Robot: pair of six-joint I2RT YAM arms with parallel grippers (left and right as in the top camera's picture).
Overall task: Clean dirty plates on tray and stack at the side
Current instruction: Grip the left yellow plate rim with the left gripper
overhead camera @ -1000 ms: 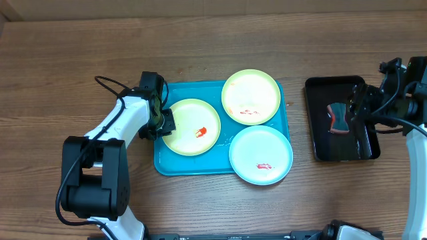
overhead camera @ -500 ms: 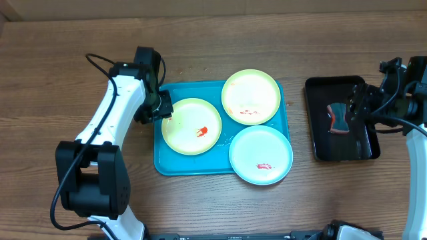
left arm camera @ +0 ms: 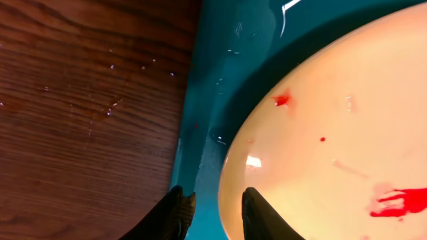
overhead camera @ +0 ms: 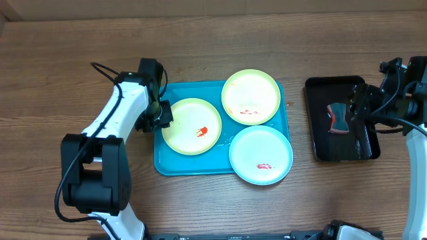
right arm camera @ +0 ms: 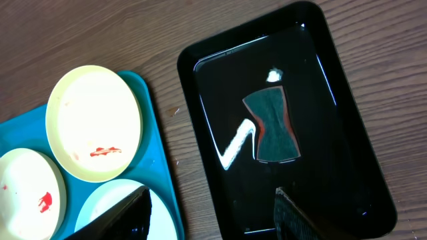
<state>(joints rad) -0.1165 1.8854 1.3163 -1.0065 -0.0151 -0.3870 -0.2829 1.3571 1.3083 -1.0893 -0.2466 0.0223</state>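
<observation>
Three dirty plates lie on the turquoise tray: a yellow-green one at the left with a red smear, a second yellow-green one at the top, and a light-blue one at the lower right. My left gripper is low at the left plate's left rim. In the left wrist view its jaws stand a little apart; one finger is over the tray, the other over the plate. The plate lies flat. My right gripper hangs open and empty above the black tray.
A dark sponge with red sides lies in the glossy black tray at the right, also seen in the right wrist view. Bare wooden table surrounds both trays. The left arm's cable loops above the table at the left.
My left gripper drew back from the plate's rim toward the tray's upper left, then came down to the rim again. The plates and the right arm have not moved.
</observation>
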